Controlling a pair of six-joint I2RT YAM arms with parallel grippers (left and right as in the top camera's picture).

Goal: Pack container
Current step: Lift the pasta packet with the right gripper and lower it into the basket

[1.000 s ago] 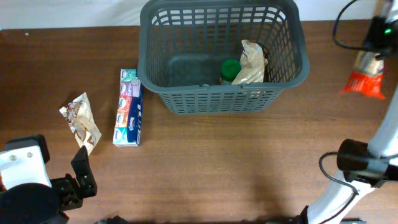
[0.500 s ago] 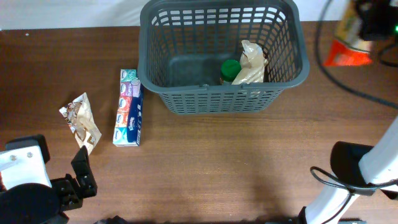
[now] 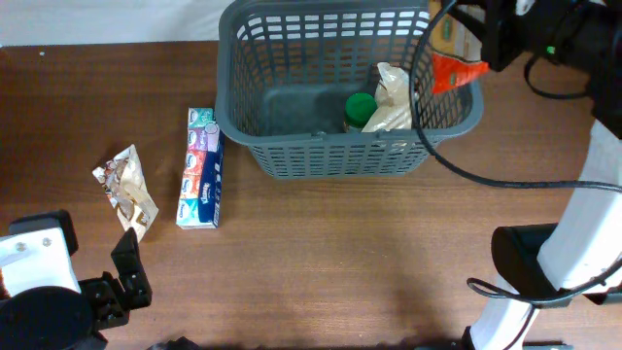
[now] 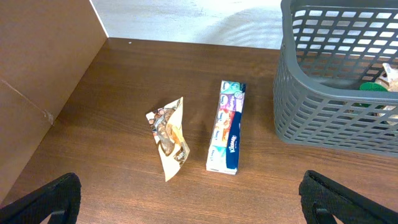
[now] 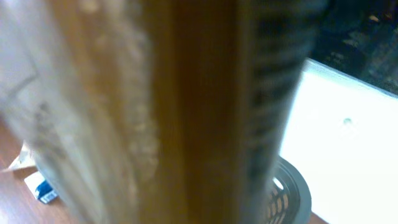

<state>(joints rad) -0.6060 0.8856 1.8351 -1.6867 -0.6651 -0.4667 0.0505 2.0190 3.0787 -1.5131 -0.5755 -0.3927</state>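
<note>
The left fingers (image 4: 43,199) are spread wide and empty, low at the near edge of the surface (image 3: 340,243). Farther back stands the basket (image 3: 292,156), and over its right rim the right fingers (image 3: 489,39) clamp a packet (image 3: 453,70). It is best carried inward over the bare floor, clear of the jar (image 3: 361,105), and lowered before being let go.

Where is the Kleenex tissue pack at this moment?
Overhead view: the Kleenex pack lies flat on the table, just left of the container and apart from it, with the crumpled snack wrapper further left.
</note>
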